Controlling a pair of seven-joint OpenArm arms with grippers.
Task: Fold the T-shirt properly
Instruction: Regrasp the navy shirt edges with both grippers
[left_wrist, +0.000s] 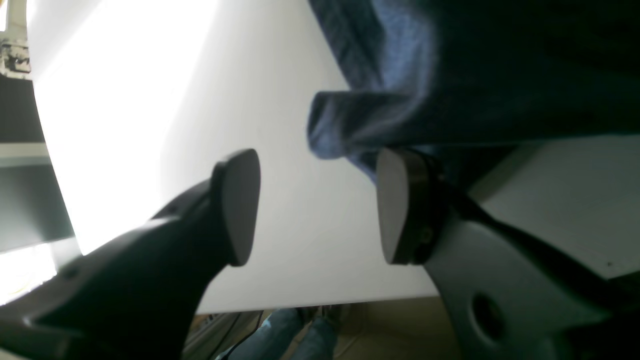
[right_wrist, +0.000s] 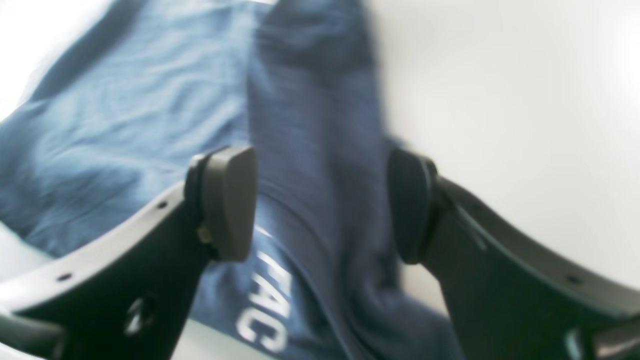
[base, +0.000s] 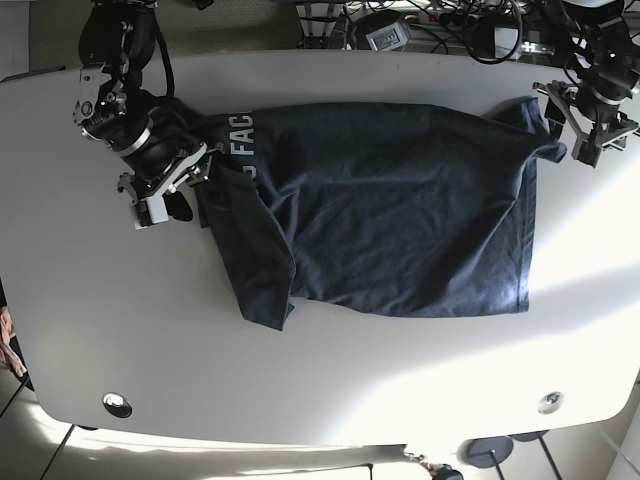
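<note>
A dark blue T-shirt (base: 400, 210) lies spread on the white table (base: 300, 380), its left side folded over in a long flap and white letters showing near the collar end. At the shirt's left edge my right gripper (base: 172, 200) is open. In its wrist view the right gripper (right_wrist: 320, 205) straddles a raised ridge of the T-shirt (right_wrist: 150, 100) above the lettering. My left gripper (base: 592, 140) stands open beside the shirt's top right corner. In its wrist view the left gripper (left_wrist: 317, 205) has bare table between its fingers, and a rolled fold of the T-shirt (left_wrist: 360, 115) sits just beyond the right pad.
Cables and boxes (base: 430, 25) crowd the table's far edge. Two round holes (base: 117, 404) (base: 549, 402) sit near the front corners. Below the table edge, a person's jeans (left_wrist: 290, 335) show in the left wrist view.
</note>
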